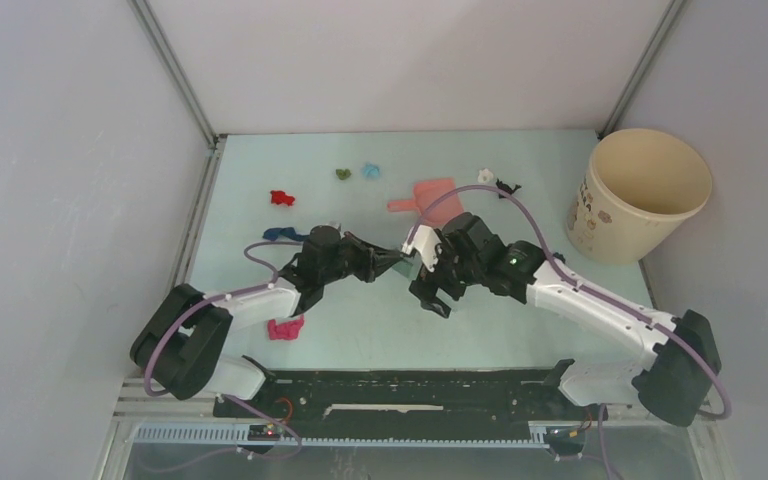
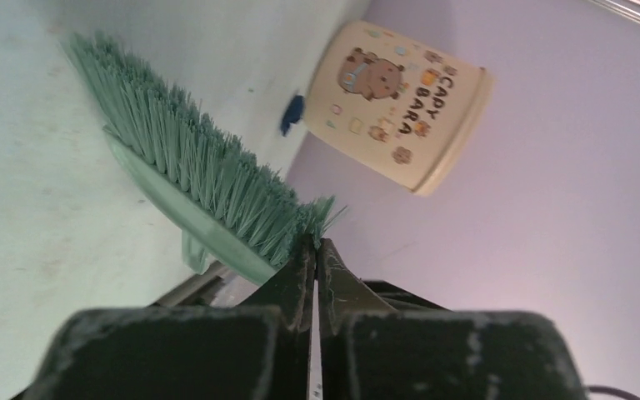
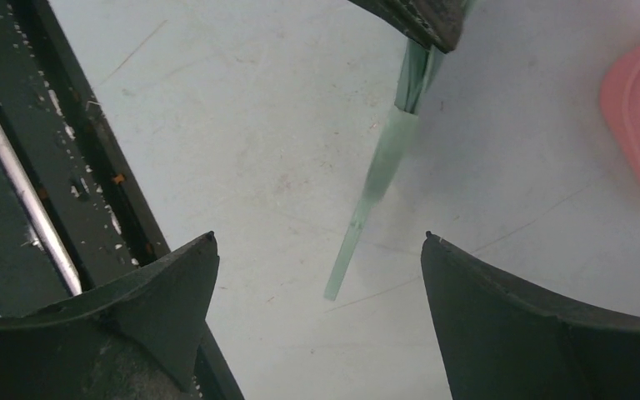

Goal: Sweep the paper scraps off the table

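Table: pale mint, grey walls around.
Scraps: scattered mostly left of the dustpan; a white bit just right of it.
Left gripper: pinched tight on the brush, nearer us than the dustpan.
Right gripper: jaws wide apart, holding nothing, also nearer than the dustpan.

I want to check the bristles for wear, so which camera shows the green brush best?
The left wrist view: the brush is close and sharp there, with its bristles plain to see, pinched in the shut left gripper. The right wrist view shows only a thin green strip of it, edge-on. The top view shows barely a sliver.
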Motion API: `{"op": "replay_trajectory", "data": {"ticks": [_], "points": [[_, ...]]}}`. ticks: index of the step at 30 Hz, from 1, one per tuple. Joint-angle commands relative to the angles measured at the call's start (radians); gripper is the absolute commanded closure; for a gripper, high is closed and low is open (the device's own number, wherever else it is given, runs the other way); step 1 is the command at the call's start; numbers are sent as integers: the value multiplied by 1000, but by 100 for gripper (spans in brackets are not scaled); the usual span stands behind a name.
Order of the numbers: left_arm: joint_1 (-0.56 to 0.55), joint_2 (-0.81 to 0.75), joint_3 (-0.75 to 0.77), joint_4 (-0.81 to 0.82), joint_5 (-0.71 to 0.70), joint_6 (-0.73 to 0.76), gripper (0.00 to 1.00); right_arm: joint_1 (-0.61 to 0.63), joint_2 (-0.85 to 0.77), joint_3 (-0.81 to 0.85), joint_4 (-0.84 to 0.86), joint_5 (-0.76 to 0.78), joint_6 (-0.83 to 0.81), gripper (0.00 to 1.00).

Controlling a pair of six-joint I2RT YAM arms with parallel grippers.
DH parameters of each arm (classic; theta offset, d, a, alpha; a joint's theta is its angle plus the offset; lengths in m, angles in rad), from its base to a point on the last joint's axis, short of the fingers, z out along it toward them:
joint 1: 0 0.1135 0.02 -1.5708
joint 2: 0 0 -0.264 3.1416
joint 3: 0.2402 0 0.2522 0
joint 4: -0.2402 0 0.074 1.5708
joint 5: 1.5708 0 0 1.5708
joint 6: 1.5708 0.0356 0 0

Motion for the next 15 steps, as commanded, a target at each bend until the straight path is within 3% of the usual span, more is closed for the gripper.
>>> {"op": "replay_trajectory", "data": {"ticks": [1, 11, 13, 15], "points": [[-16, -12, 17, 145, 33, -115, 100, 13, 34, 11, 102, 45, -37, 4], [-38, -19, 28, 164, 60, -130, 100, -19, 96, -27, 219, 55, -30, 17], [-38, -16, 28, 169, 65, -131, 100, -37, 101, -26, 219, 30, -26, 26], [-40, -10, 30, 177, 72, -128, 100, -55, 106, -27, 216, 0, -28, 42]]}}
